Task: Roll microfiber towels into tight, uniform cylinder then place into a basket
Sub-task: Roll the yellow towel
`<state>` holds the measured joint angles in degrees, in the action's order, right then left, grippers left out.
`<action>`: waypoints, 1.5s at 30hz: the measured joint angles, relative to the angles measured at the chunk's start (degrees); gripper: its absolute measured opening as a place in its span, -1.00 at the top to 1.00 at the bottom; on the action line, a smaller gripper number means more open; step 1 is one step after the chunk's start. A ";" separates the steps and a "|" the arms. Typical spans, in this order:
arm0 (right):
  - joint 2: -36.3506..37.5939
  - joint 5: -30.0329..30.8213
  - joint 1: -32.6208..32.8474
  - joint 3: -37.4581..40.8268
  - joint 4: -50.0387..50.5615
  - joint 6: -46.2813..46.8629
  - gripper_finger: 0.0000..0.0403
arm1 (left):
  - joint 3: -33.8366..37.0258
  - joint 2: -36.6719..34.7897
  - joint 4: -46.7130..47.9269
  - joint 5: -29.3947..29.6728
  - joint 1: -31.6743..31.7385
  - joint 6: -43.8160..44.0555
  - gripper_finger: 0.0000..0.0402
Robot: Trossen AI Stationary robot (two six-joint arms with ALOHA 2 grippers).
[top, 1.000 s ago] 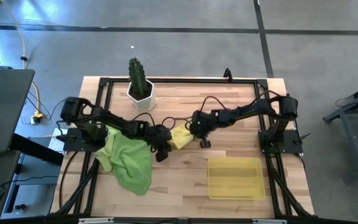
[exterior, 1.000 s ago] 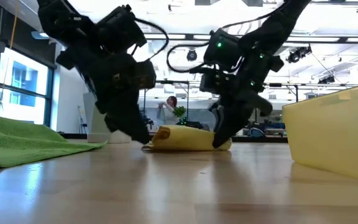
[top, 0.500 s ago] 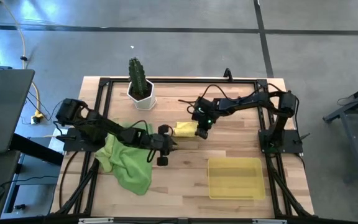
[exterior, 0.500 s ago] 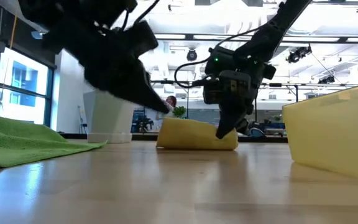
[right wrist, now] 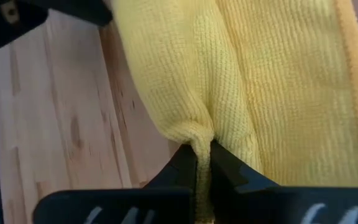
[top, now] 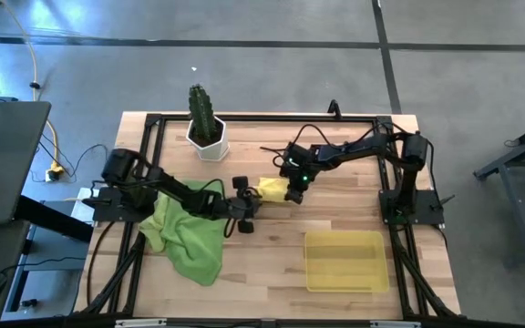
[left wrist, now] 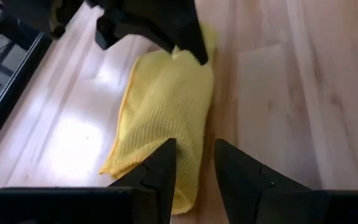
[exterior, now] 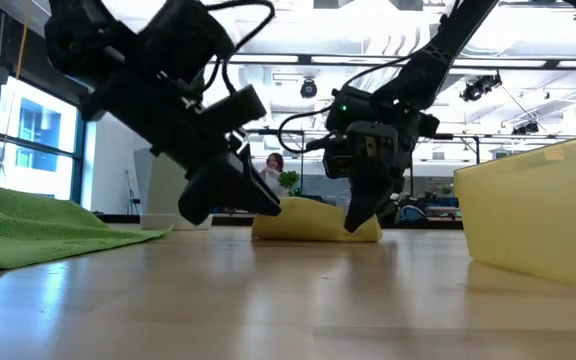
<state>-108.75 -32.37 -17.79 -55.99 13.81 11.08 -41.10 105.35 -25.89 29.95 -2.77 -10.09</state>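
Nearest the low camera: the basket [exterior: 538, 215], translucent yellow, empty as far as shows, on the bench [top: 272, 264] well apart from the work. On the other side a crumpled lime green towel [top: 190, 239] lies loose and unrolled under the left arm.

Mid-bench: yellow towel [top: 272, 189], half-bundled, flat on the wood, one edge hemmed. Left pincer [left wrist: 191, 171] sits just at its near end, fingers parted a little, nothing between them. Right pincer [right wrist: 202, 163] at the far end, closed tight on a pinched ridge of the yellow cloth.

Far edge: white pot with cactus [top: 206, 123], out of play.

Handling, as I judge it: cloth is light, limp, grippy weave; it folds where pinched and will not hold a cylinder unless kept under tension. One corner alone will drag it askew. Best hold is along the hemmed edge at both ends, rolling evenly. No breakage risk; unrolling on release is the worry.
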 joint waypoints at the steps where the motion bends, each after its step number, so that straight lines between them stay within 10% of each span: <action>1: -0.16 0.03 0.02 0.01 -0.31 -0.34 0.99 | -0.02 0.47 -0.29 0.12 0.32 0.00 0.51; 13: -0.39 0.80 0.10 0.07 -1.17 -0.82 0.97 | -0.02 1.53 3.22 -6.10 3.55 11.22 0.51; 30: -0.54 -0.38 0.12 0.17 -1.04 -0.89 0.96 | -4.21 -0.95 5.94 -1.57 2.17 1.20 0.44; 45: -0.57 -0.90 0.16 0.17 -1.47 -5.18 0.93 | -6.00 -0.68 19.47 -24.38 10.82 14.75 0.14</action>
<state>-109.32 -33.27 -17.63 -55.81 12.35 5.91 -47.11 104.66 -6.42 5.57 8.05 4.67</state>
